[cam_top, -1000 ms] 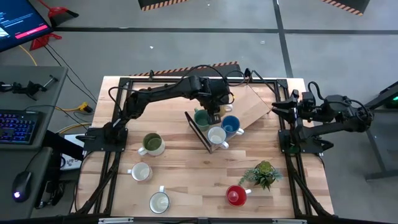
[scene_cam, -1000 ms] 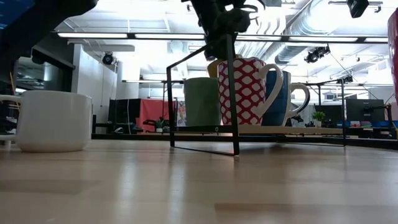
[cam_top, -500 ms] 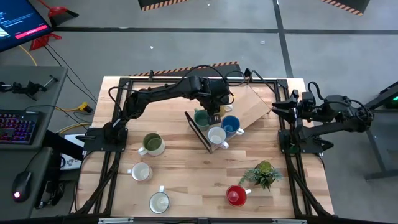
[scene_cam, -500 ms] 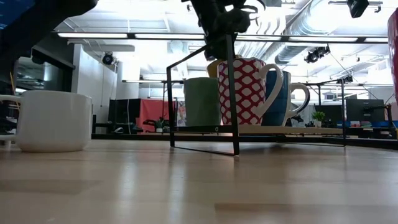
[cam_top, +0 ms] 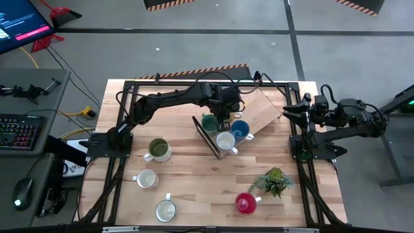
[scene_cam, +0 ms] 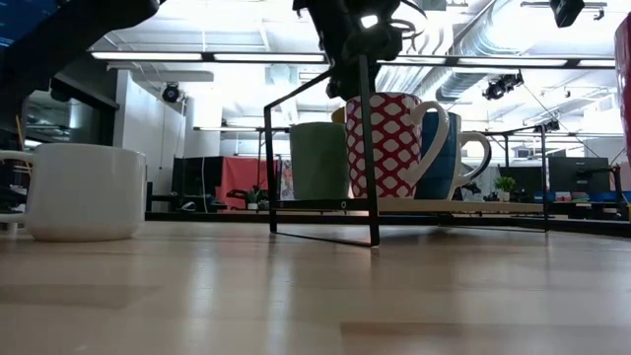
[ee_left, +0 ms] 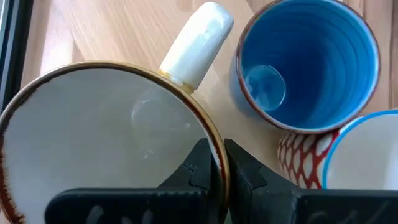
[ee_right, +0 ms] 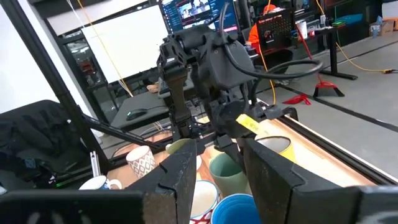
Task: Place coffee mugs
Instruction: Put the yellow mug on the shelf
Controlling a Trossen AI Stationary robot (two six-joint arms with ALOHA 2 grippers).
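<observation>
Wooden table (cam_top: 194,175) in bright workshop

From overhead we look straight down on the whole table (cam_top: 194,175) and both arms. At tabletop level we look across the wood, close to the black rack (scene_cam: 320,148), into the room behind. The left wrist camera sits right over the mugs (ee_left: 106,143). The right wrist camera faces them from farther off. All four views share the rack's mugs.
</observation>
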